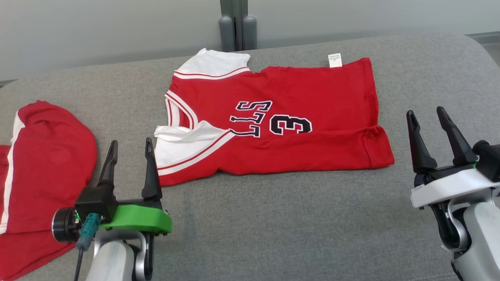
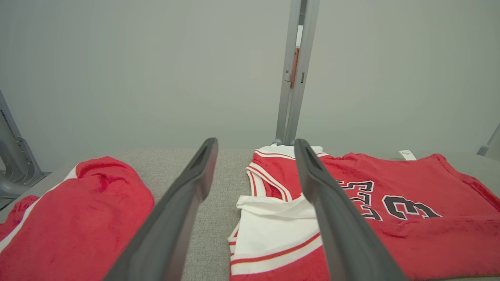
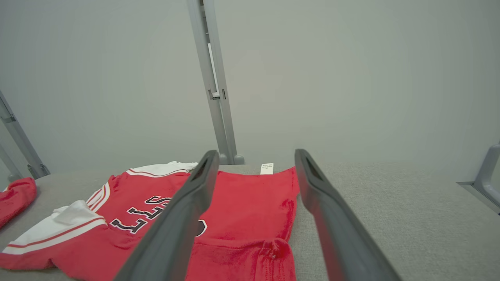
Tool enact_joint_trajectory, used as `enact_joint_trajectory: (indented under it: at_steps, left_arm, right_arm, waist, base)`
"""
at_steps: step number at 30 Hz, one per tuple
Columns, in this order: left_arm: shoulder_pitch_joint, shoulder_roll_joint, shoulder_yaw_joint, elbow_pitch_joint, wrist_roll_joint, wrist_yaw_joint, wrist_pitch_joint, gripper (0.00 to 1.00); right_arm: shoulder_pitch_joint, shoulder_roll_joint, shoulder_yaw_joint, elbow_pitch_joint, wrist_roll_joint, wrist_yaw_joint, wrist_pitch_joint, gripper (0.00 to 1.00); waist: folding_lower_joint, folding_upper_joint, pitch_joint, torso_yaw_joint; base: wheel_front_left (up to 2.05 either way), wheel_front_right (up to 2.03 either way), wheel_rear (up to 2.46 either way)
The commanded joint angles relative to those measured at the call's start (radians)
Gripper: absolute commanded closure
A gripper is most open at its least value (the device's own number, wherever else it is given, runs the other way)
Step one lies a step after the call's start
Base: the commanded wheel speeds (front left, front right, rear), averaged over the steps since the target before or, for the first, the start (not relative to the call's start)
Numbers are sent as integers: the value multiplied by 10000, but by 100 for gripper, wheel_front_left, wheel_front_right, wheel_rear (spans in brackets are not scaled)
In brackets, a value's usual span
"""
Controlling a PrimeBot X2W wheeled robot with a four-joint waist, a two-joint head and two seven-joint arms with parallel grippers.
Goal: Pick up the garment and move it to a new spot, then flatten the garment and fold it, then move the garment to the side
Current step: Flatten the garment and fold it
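The garment [image 1: 312, 97] is a red jersey with white sleeves and black lettering, lying spread across the middle of the grey padded table [image 1: 273, 218], collar to the left. Its near edge is folded over, and a white label [image 1: 334, 59] sticks out at the far edge. My left gripper [image 1: 131, 141] is open and hovers just off the near white sleeve, touching nothing. My right gripper [image 1: 425, 111] is open, to the right of the hem, clear of the cloth. The left wrist view shows the garment [image 2: 429, 187] past the left gripper [image 2: 256, 141]. In the right wrist view the garment [image 3: 246, 203] lies beyond the right gripper [image 3: 256, 152].
A second red garment with a white stripe [image 1: 47, 164] lies bunched at the table's left edge. A grey post [image 1: 234, 23] stands behind the table against a pale wall. Bare table surface runs along the front and on the far right.
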Motion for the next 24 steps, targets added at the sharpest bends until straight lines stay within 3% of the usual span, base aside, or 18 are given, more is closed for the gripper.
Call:
enact_joint_trajectory:
  at_steps: [1,7,24]
  left_arm:
    - [277,-87,120,41,112,-132,1,0]
    - [457,-289,407,607,646,-349,1,0]
    - [-1669,260,754,5852,1128,207,192,0]
  right_arm:
    - [263,1585,-103,-118,-143,2,-28,0]
    - [584,2196,-226,-334,-423,0,-28,0]
    - [166,2252,-159,-413,-590,0,-29,0]
  waist:
    - [0,0,8,-42]
    - [0,0,160,-210]
    - [0,0,741,-1139]
  base:
    - [0,0,0]
    - [0,0,0]
    - [0,0,0]
